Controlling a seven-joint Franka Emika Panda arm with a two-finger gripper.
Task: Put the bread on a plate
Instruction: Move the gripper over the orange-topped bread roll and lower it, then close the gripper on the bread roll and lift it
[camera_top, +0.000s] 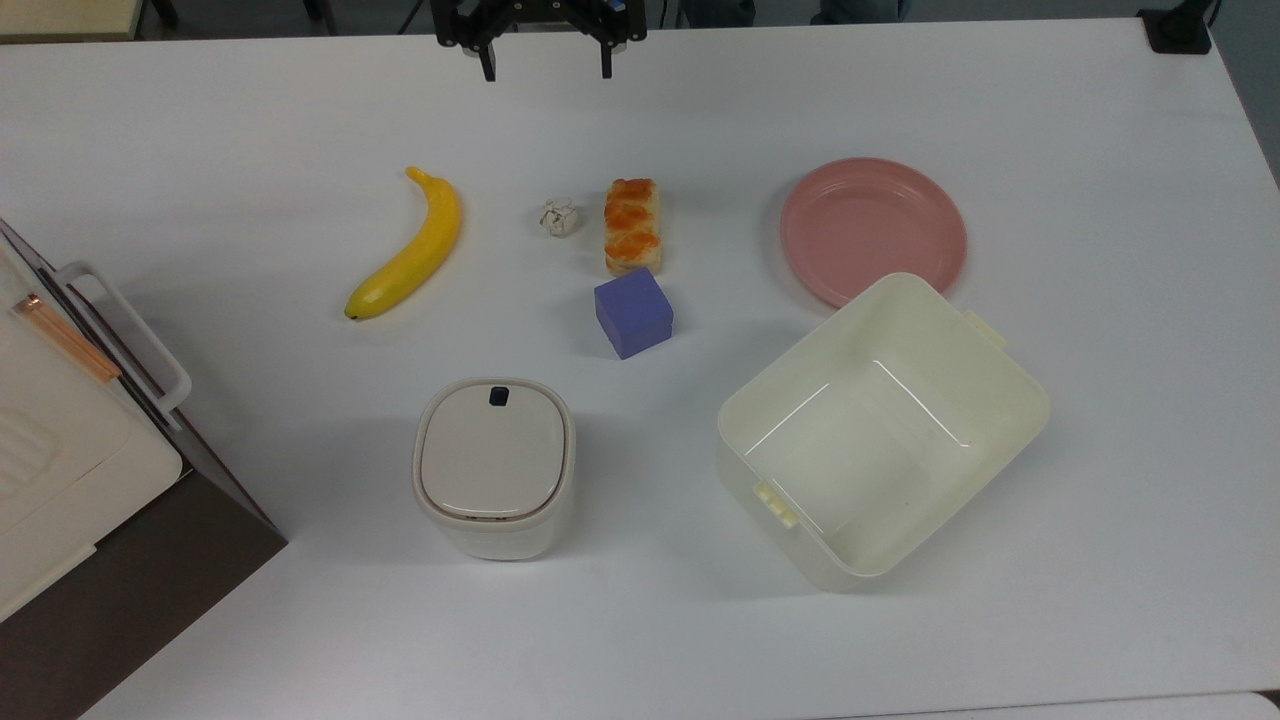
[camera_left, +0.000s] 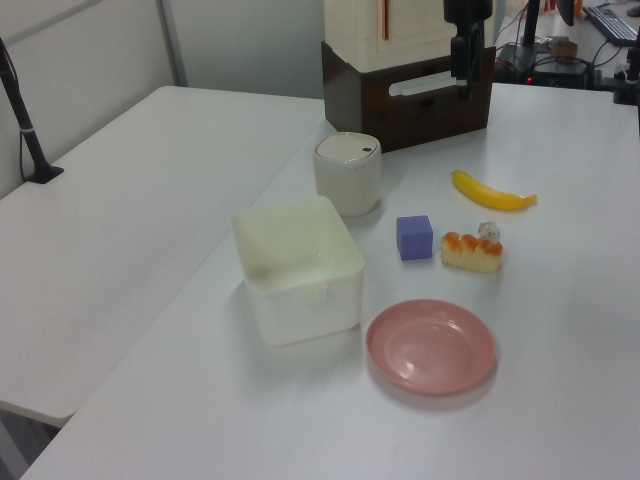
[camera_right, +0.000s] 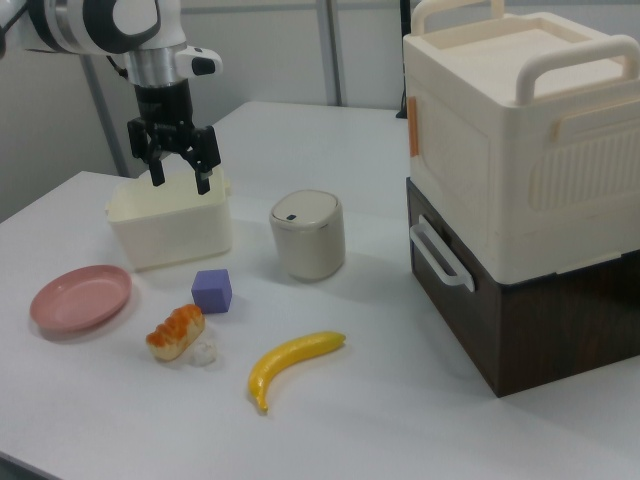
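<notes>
1 bread (camera_top: 632, 226) below end effector (camera_top: 547, 72)

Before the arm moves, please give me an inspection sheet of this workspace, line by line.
Surface: white table, no spills seen.
Job's things: bread lies on the table; pink plate holds nothing.
Clutter: banana, whitish ball beside the bread, purple cube, lidded canister, cream tub, stacked cream and brown boxes.
Grippers: gripper open, holding nothing, high above the table.
Cables: some seen beyond the table.
Surroundings: second white table alongside.
</notes>
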